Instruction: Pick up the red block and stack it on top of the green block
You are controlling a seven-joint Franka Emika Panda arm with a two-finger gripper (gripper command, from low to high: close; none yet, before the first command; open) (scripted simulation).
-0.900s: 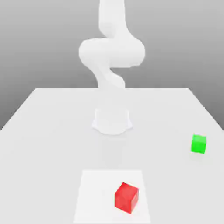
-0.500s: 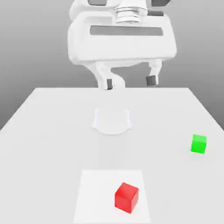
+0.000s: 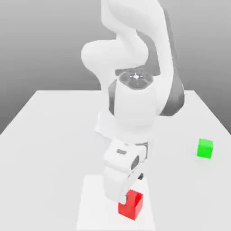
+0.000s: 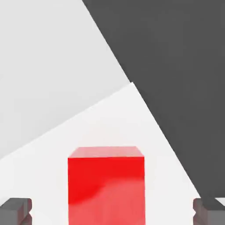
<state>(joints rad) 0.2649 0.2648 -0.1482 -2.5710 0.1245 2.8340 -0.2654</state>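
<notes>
One white arm [image 3: 135,106] has swung down near, bringing its gripper [image 4: 111,211], fingers wide open, about the red block [image 3: 130,209]; grasping seems next. Farther off, the green block [image 3: 205,148] waits at the exterior view's right.

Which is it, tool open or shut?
Open: in the hand view its tips stand wide apart, the red block between them, touching neither.
</notes>
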